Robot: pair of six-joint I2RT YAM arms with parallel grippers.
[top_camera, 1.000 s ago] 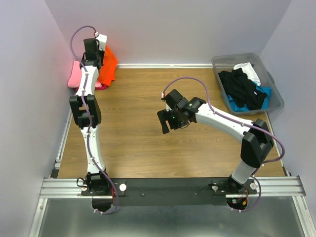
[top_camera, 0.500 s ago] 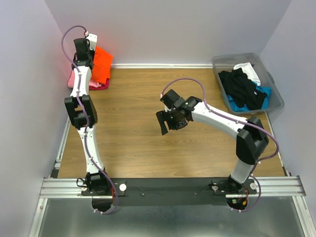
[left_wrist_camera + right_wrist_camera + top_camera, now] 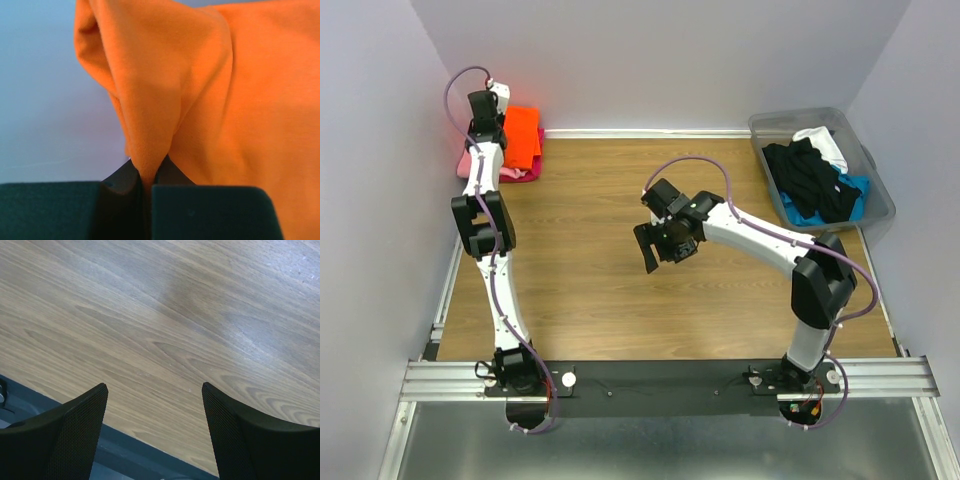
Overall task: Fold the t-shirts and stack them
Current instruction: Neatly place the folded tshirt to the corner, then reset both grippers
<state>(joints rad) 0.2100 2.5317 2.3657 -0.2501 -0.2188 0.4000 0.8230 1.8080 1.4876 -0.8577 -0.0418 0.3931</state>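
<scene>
Left gripper (image 3: 147, 184), clamped on the orange t-shirt (image 3: 523, 136), has lowered it onto the pink pile (image 3: 466, 166), nearly stacked; right gripper (image 3: 155, 412) hangs open, empty.

Overhead looking down, wrists close-up, orange t-shirt (image 3: 523, 136) shared by overhead and left wrist only

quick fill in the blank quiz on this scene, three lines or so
1. The t-shirt pinched in the left end effector is ____ in colour.
2. The right end effector is ____ and holds nothing above the wooden table.
3. The grey bin sits at the table's far ____ corner.
Missing words: orange; open; right.
</scene>
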